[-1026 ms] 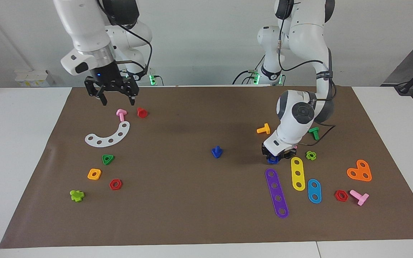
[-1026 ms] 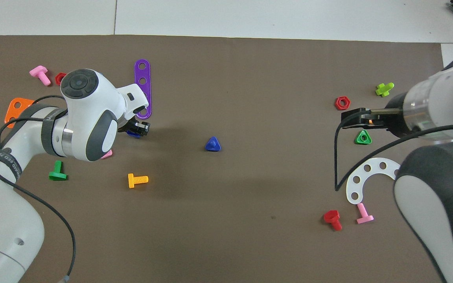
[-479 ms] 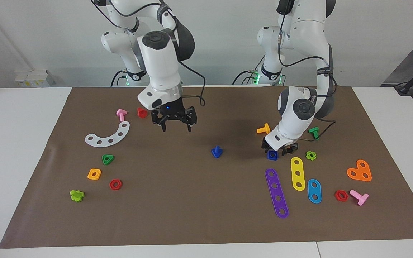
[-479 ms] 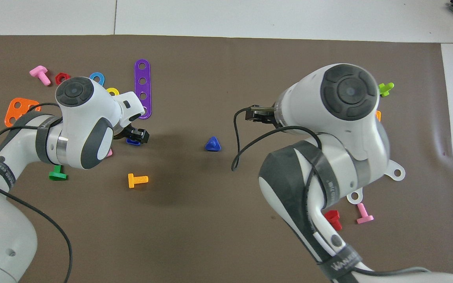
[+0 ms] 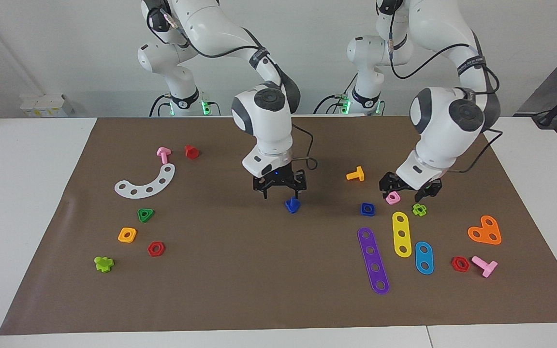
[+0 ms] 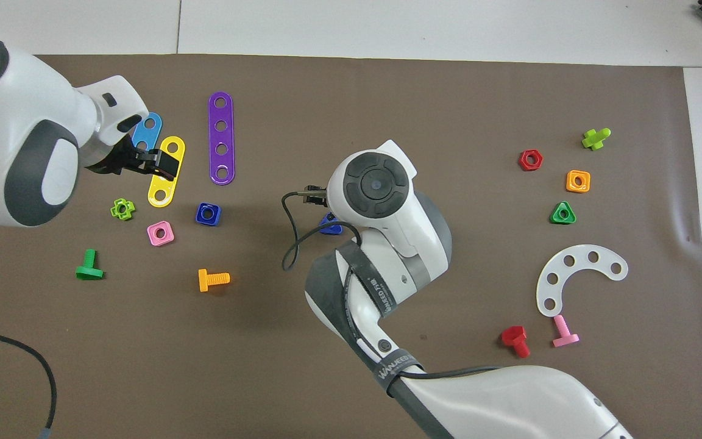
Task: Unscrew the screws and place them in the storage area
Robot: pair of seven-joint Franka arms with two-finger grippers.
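Blue bolt (image 5: 292, 205): one, on the brown mat (image 5: 259, 290) at mid-tabletop, head down, shaft up.
Blue nut (image 5: 367, 209): one, square, flat on the mat toward the left arm's end, beside the pink nut (image 5: 393, 197), touched by no gripper.
Right gripper (image 5: 281, 195): over the blue bolt, fingers spread wide; contact not clear.
Left gripper (image 5: 408, 192): raised over the yellow strip, fingers apart, holding nothing.
Other bolts: six, namely orange (image 5: 356, 174), green (image 6: 89, 266), red (image 5: 191, 152), lime (image 5: 104, 264), two pink (image 5: 163, 154) (image 5: 485, 265).
Other nuts: six, namely pink, lime (image 5: 419, 209), green (image 5: 145, 214), orange (image 5: 127, 235), two red (image 5: 155, 249) (image 5: 460, 264).
Strips: three, namely purple (image 5: 373, 260), yellow (image 5: 401, 234), blue (image 5: 424, 257).
Plates: white arc (image 5: 145, 183), orange heart (image 5: 485, 231).
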